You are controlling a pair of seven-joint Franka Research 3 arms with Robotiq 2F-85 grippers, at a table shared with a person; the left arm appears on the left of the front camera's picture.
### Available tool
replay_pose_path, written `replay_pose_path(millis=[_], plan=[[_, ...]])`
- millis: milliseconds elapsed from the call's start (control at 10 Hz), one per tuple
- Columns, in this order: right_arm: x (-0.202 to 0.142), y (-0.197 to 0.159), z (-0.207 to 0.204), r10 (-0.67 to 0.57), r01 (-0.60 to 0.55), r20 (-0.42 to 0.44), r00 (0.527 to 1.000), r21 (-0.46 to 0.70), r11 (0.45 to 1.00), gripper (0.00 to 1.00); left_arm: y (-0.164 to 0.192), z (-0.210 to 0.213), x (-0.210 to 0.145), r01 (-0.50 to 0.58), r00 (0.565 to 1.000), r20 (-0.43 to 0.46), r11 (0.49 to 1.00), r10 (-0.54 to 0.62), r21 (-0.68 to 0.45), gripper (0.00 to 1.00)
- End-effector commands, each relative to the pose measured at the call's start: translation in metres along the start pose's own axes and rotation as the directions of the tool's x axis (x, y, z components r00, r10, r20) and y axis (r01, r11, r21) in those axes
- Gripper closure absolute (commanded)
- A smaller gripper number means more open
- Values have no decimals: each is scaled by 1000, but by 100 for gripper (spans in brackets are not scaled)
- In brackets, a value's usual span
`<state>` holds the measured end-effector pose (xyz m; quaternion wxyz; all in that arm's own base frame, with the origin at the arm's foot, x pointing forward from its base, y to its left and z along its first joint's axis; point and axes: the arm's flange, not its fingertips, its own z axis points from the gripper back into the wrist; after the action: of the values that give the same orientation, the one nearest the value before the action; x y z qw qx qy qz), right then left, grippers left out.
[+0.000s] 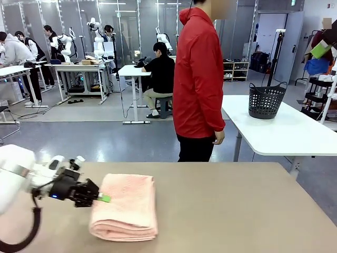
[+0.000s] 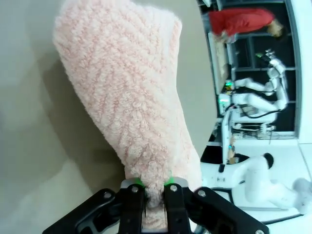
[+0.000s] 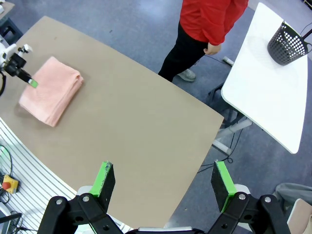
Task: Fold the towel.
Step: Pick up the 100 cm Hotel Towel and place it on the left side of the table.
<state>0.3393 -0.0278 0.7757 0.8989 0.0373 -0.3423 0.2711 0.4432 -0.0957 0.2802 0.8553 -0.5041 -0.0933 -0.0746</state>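
Note:
The salmon-pink towel [image 1: 126, 208] lies folded in a thick rectangle on the tan table [image 1: 237, 211], left of the middle. My left gripper [image 1: 102, 198] reaches in from the left at table height and meets the towel's left edge. In the left wrist view its fingers [image 2: 138, 195] stand nearly together with a pinch of the towel [image 2: 126, 97] between the green pads. From high above, my right gripper [image 3: 163, 178] is wide open with nothing between its fingers. The towel [image 3: 51, 95] and the left gripper [image 3: 29, 80] sit far below it, at the table's far left.
A person in a red jacket [image 1: 197, 79] stands at the table's far edge, hands down. Behind to the right, a dark basket [image 1: 266, 100] sits on a white table [image 1: 284, 132]. Bare tabletop [image 3: 131, 131] stretches right of the towel.

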Motion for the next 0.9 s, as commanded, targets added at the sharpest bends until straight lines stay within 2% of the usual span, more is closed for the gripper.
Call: replay_pose_path(millis=[0, 400, 500, 800], plan=[[0, -2, 1, 11, -11, -6, 1000, 1, 1000, 0, -3, 61, -1, 28, 1000, -13, 999, -28, 44, 100], [0, -2, 1, 11, -11, -6, 1000, 1, 1000, 0, 20, 174, 6, 24, 998, -65, 978, -10, 206, 100], [0, -2, 1, 11, -11, -6, 1000, 1, 1000, 0, 25, 194, 11, 67, 991, -131, 964, -34, 258, 100], [0, -2, 1, 11, -11, -6, 1000, 1, 1000, 0, 37, 239, 25, 74, 988, -152, 939, -24, 336, 100]])
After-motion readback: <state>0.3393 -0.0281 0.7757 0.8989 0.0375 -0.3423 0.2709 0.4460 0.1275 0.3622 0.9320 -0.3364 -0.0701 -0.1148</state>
